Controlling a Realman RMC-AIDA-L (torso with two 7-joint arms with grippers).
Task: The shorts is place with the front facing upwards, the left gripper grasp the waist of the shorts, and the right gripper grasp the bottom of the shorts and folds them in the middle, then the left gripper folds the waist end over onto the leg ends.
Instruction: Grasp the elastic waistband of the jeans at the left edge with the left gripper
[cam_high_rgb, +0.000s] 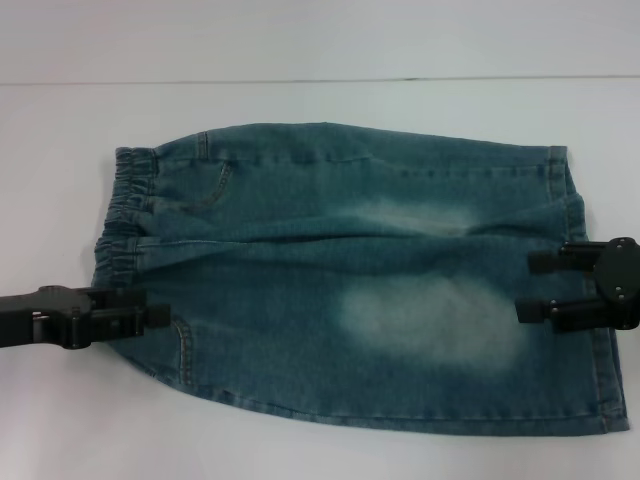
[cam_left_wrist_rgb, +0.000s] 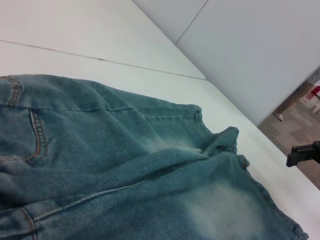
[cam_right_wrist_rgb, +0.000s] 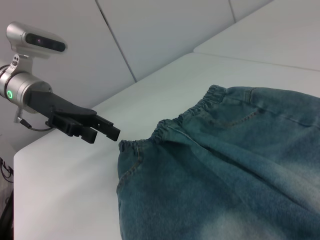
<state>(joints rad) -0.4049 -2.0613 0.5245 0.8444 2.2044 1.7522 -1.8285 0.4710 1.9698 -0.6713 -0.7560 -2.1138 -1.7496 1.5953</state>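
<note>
Head view had the denim shorts (cam_high_rgb: 350, 280) lying flat on the white table (cam_high_rgb: 300, 50), front up, elastic waistband (cam_high_rgb: 125, 215) toward the left gripper (cam_high_rgb: 160, 315) and leg hems (cam_high_rgb: 590, 300) toward the right gripper (cam_high_rgb: 525, 285). Left gripper sat right at the waistband's near corner, fingers partly open, tips well above the cloth edge; they weren't pinching denim. Right gripper hovered over the hem end, its two fingers spread apart, one above the other, with fabric beneath them. From the right wrist camera, the left gripper (cam_right_wrist_rgb: 114, 132) showed just beside the waistband (cam_right_wrist_rgb: 175, 122), a sliver of table between them.
</note>
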